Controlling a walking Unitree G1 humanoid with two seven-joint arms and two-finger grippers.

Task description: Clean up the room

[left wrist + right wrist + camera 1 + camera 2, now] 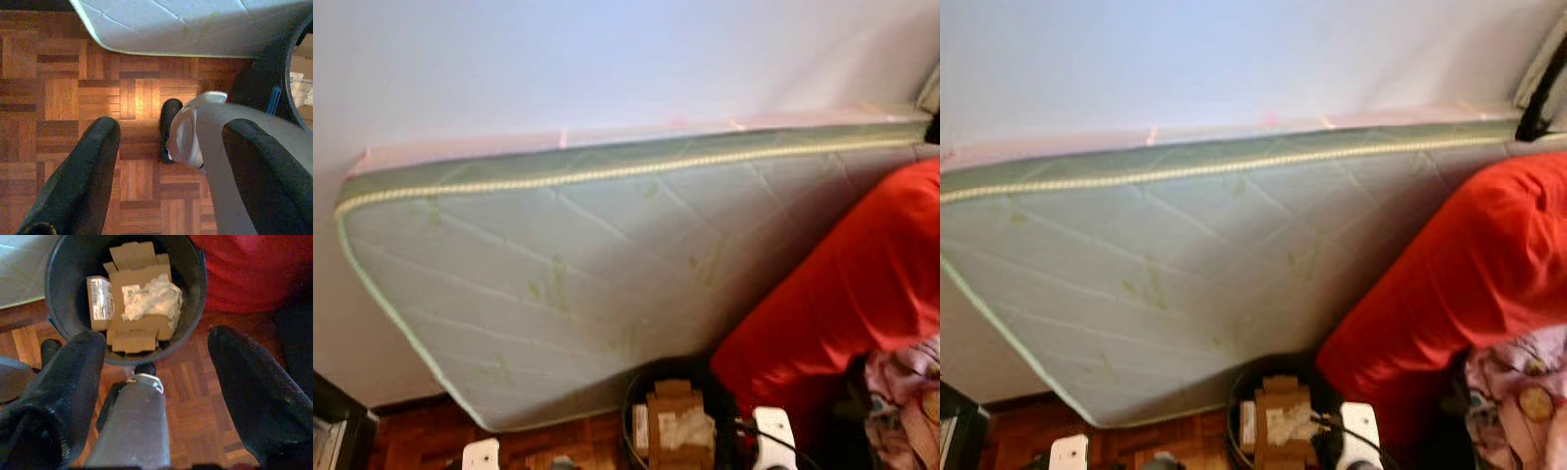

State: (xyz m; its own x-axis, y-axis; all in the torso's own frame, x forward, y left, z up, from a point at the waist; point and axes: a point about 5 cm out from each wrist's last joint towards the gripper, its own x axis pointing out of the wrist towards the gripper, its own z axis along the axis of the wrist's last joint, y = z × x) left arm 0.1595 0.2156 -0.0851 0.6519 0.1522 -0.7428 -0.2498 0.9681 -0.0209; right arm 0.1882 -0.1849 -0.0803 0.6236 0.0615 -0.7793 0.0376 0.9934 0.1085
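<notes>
We find a pale green quilted mattress [568, 284] standing on edge against the white wall [558, 59], its right end cut off by a red fabric mass [847, 284] that runs out of frame. Below it on the brown parquet floor [58, 98] stands a round black bin [66, 308] holding flattened brown cardboard pieces [139, 298] and crumpled white paper [151, 298]. The left gripper [171, 166] hangs above bare parquet, fingers released and empty. The right gripper [156, 396] hangs beside the bin's rim, likewise spread and empty. The patterned cloth [1518, 392] at far right is blurred.
</notes>
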